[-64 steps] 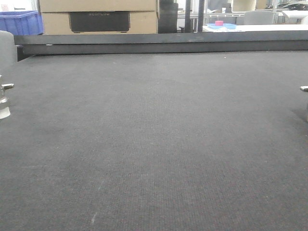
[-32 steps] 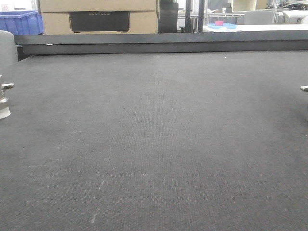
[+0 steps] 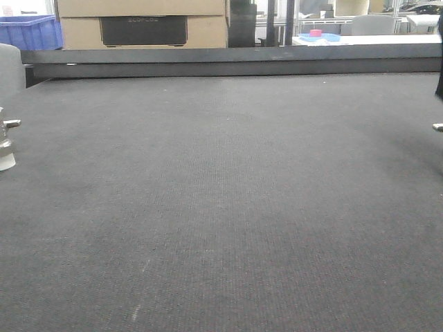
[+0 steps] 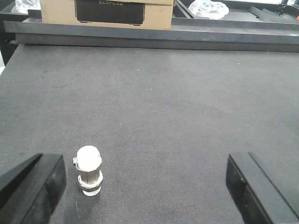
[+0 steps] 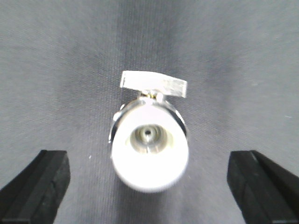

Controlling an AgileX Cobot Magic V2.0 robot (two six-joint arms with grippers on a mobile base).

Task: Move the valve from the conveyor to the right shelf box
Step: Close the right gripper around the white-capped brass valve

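Beyond the rail (image 3: 228, 61), a blue bin (image 3: 28, 31) is sitting beside a cardboard box (image 3: 142, 21), its contents hidden, and a blue tray (image 3: 320, 38) is holding a pink object (image 3: 315, 32) on a white table (image 3: 374, 40). Nearer, the conveyor (image 3: 221, 207) is carrying the valve (image 5: 149, 154), which is facing the right wrist camera white end on. The right gripper (image 5: 149, 184) is hanging above it with jaws wide apart, touching nothing. A second valve (image 4: 88, 170) is standing upright just beside one finger of the left gripper (image 4: 145, 186), whose jaws are also gaping, holding nothing.
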